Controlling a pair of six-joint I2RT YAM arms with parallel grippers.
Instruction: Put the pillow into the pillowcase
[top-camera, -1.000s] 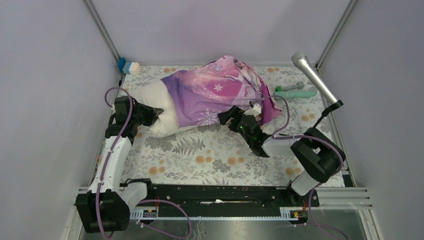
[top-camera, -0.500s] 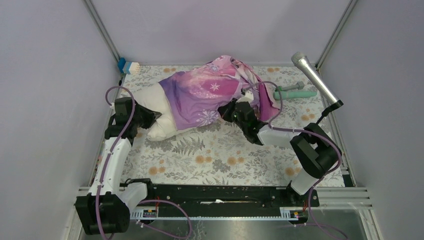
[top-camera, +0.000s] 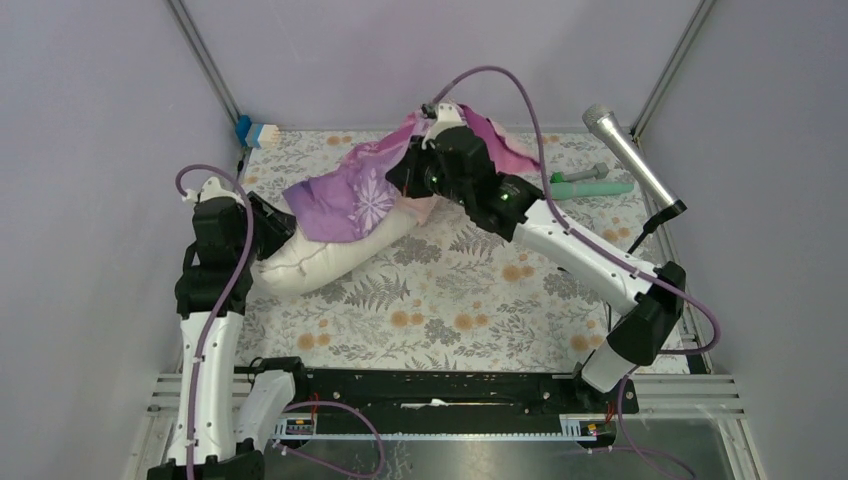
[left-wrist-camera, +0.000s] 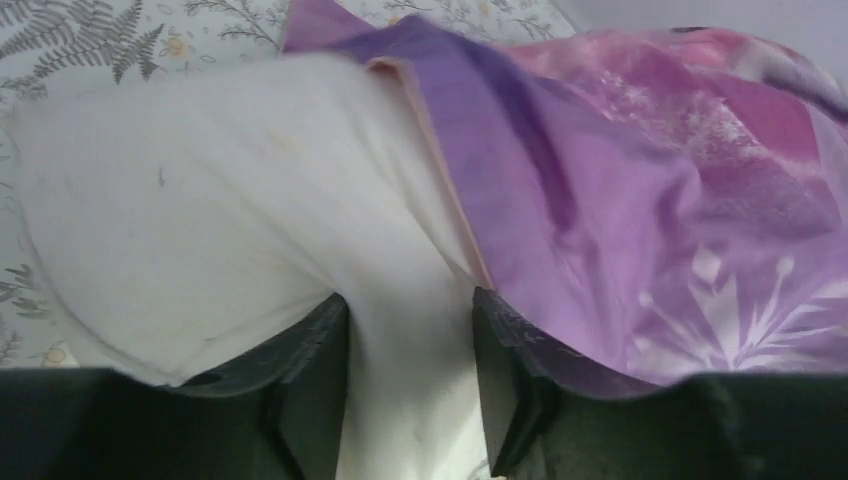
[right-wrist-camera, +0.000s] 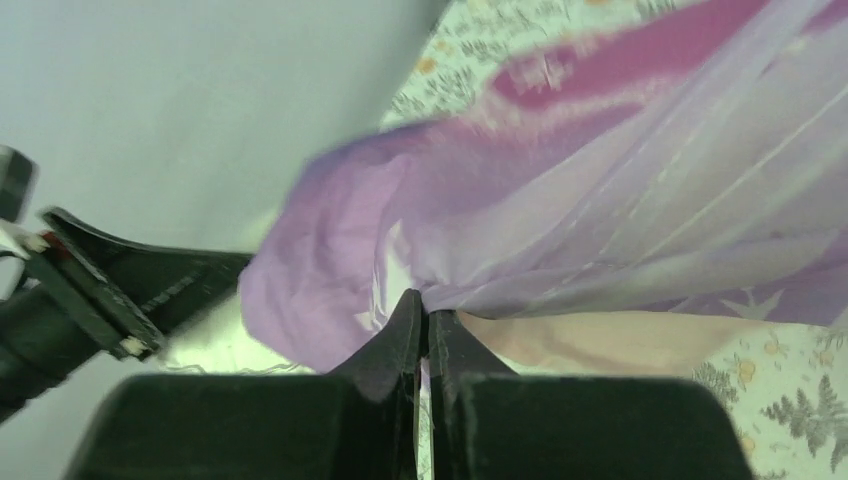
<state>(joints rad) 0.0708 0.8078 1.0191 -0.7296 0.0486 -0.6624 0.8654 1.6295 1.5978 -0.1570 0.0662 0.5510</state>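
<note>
One grip — left hand (left-wrist-camera: 408, 305) lets go of the pillow (left-wrist-camera: 200, 200), right hand (right-wrist-camera: 424, 312) clamps the pillowcase (right-wrist-camera: 600, 200).

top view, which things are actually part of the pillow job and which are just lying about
Part of the job: pillow, pillowcase.
Just lying about: microphone, green-handled tool, blue and white brush.

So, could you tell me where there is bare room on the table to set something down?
The widest bare floral cloth lies between the pillow and the base rail, left of the right arm. The far side is crowded: pillowcase, right pincer, green tools and microphone.
</note>
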